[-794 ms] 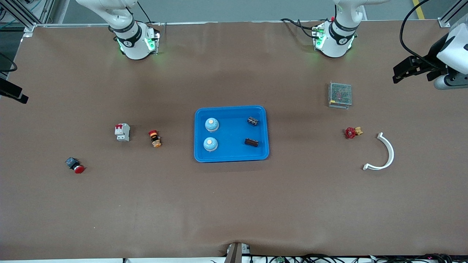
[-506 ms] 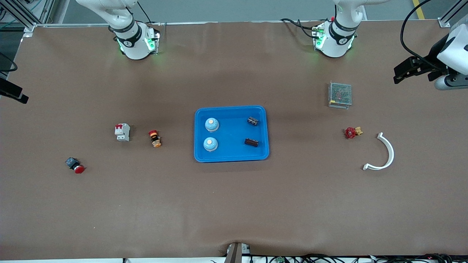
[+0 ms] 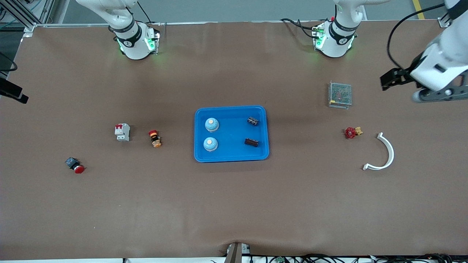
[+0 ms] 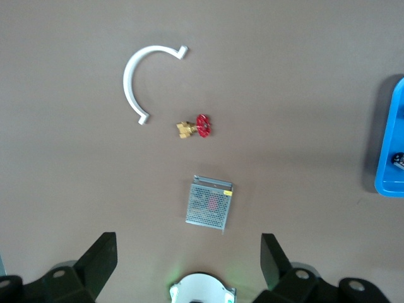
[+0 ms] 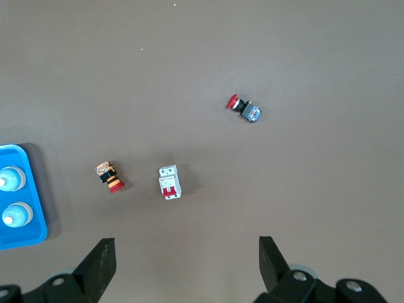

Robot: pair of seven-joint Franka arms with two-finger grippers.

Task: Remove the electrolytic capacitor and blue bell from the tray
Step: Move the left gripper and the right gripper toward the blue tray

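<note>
My left end effector (image 4: 187,262) hangs with its fingers spread wide and nothing between them. It is over bare desk (image 3: 234,204) at the left arm's end, just beside the mesh box (image 3: 340,94). My right end effector (image 5: 186,262) is just as wide and just as empty, high over the right arm's end of the desk, where that arm waits above the breaker (image 5: 169,182) and the two push buttons.

Going by how things lie, I judge that no part of the job is done yet. The tray (image 3: 231,157) sits mid-desk, well apart from both end effectors. In it are two blue bells (image 3: 211,124) at the side toward the right arm, one nearer the front camera than the other. Two capacitors (image 3: 252,121) lie at the side toward the left arm, likewise one nearer than the other. All four lie untouched inside the rim.

What is left is everything: reach the tray, lift out a capacitor and a bell, and set them on the desk.
</note>
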